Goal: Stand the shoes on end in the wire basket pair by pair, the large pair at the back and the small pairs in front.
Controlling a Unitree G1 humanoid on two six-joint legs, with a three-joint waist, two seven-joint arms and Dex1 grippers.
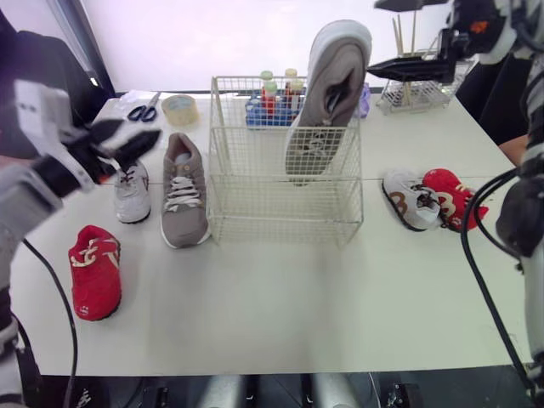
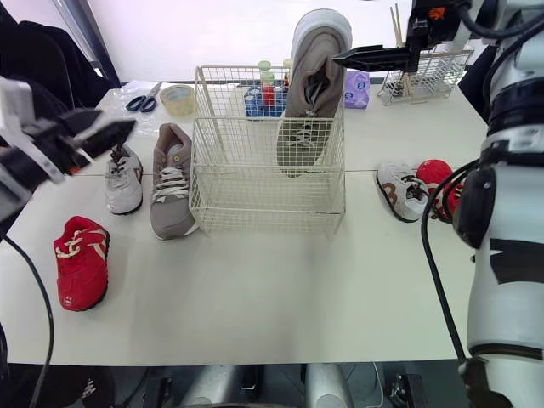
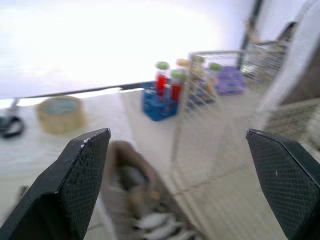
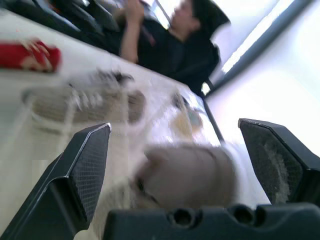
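Observation:
A wire basket stands mid-table. One large grey shoe stands on end in its back right corner, toe down. My right gripper hangs open just right of that shoe's top, not touching it. The other large grey shoe lies flat left of the basket, beside a small white shoe. My left gripper hovers open above the white shoe, holding nothing. A small red shoe lies front left. A small white-and-brown shoe and a second red one lie right of the basket.
Behind the basket stand a blue crate of bottles, a tape roll and scissors. A wire rack sits at the back right. A person in dark clothes sits beyond the table's left side.

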